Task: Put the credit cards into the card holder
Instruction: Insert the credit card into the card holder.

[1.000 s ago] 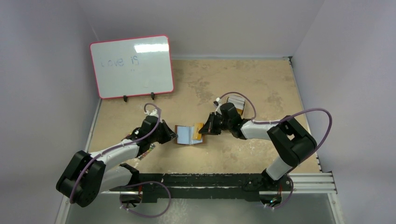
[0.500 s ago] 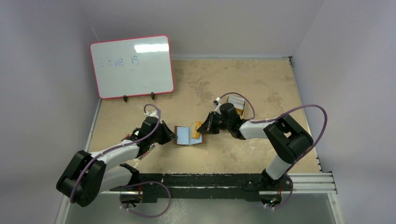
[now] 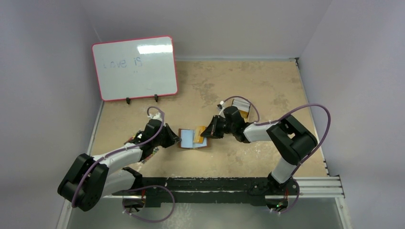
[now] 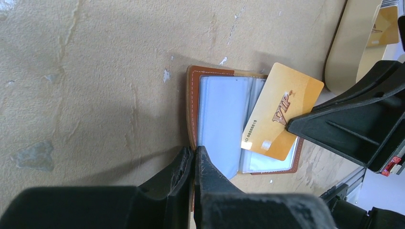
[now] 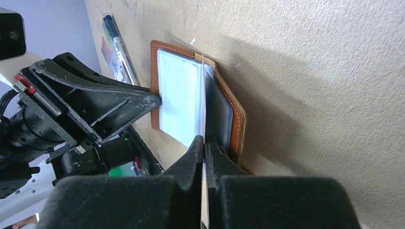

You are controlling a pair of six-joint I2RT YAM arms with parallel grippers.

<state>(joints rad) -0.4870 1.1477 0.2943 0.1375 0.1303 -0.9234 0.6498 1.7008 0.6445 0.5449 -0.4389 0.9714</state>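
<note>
The card holder [image 3: 191, 140] lies open on the table, brown leather with pale clear sleeves [image 4: 217, 121]. My left gripper [image 4: 194, 151] is shut on its left edge [image 3: 178, 139], pinching the leather rim. My right gripper [image 5: 204, 139] is shut on a gold credit card [image 4: 282, 114], which shows edge-on [image 5: 204, 90] in the right wrist view. The card slants over the holder's right half [image 3: 201, 132], its lower end against the sleeves. More credit cards [image 3: 241, 106] sit in a tan box behind the right gripper [image 3: 209, 134].
A red-framed whiteboard [image 3: 135, 67] stands at the back left. The tan rectangular box [image 4: 351, 43] is close behind the right wrist. A packaged marker [image 5: 117, 50] lies on the table by the left arm. Walls close in on three sides.
The right gripper has carried the gold card slightly left, further over the open holder. The left gripper and the holder have stayed put.
</note>
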